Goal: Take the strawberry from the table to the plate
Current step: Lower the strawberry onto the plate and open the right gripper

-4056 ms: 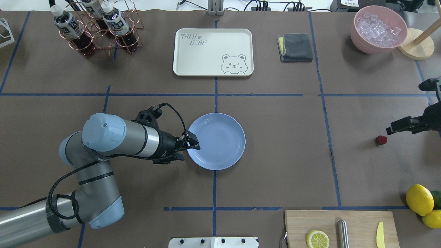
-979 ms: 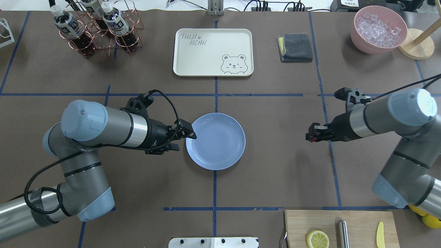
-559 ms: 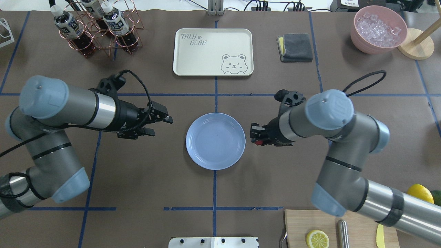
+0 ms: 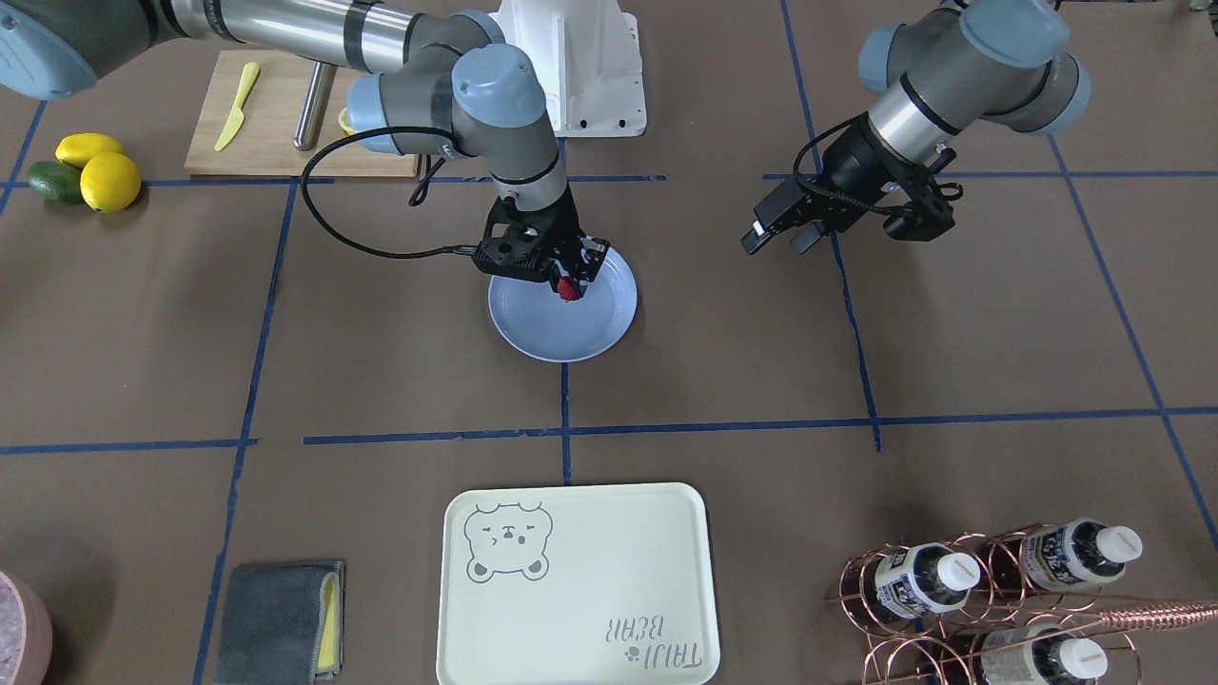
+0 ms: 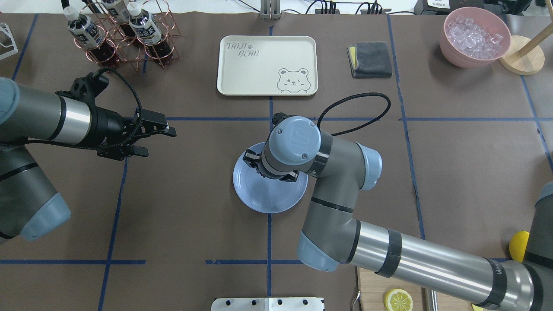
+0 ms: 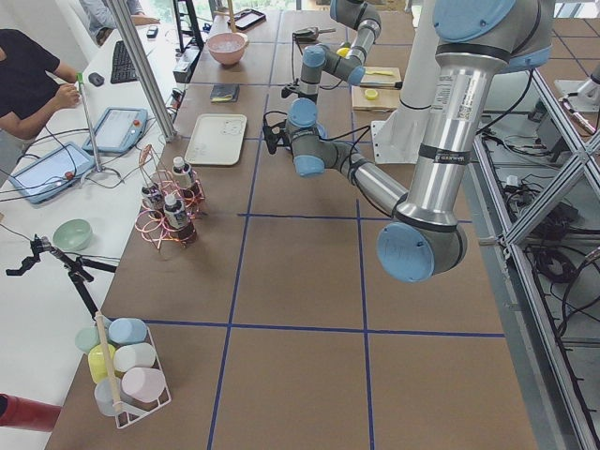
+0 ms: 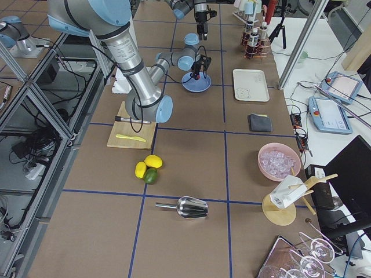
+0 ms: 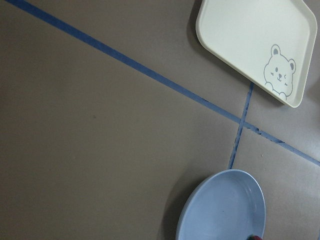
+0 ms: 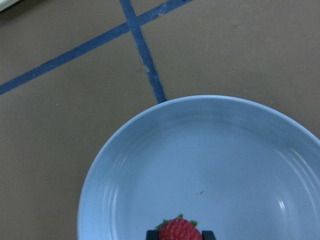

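Observation:
The small red strawberry [image 4: 568, 288] sits pinched in my right gripper [image 4: 565, 278], which is shut on it and hangs just above the light-blue plate [image 4: 547, 333]. In the right wrist view the strawberry [image 9: 179, 230] shows between the fingertips, with the plate [image 9: 150, 165] right beneath it. From overhead, my right wrist hides the berry and covers the far part of the plate [image 5: 263, 198]. My left gripper [image 5: 160, 141] is open and empty, well to the left of the plate over the brown table [image 5: 194, 224].
A cream bear tray [image 5: 267, 65] lies beyond the plate. A copper bottle rack [image 5: 121, 34] stands far left, a grey cloth [image 5: 370, 59] and a pink bowl of ice [image 5: 474, 36] far right. A cutting board [image 4: 276, 105] and lemons [image 4: 95, 171] sit near the robot's right side.
My right arm has swung left, carrying the strawberry from beside the plate's right rim to over the plate. My left arm has drawn back further left, away from the plate.

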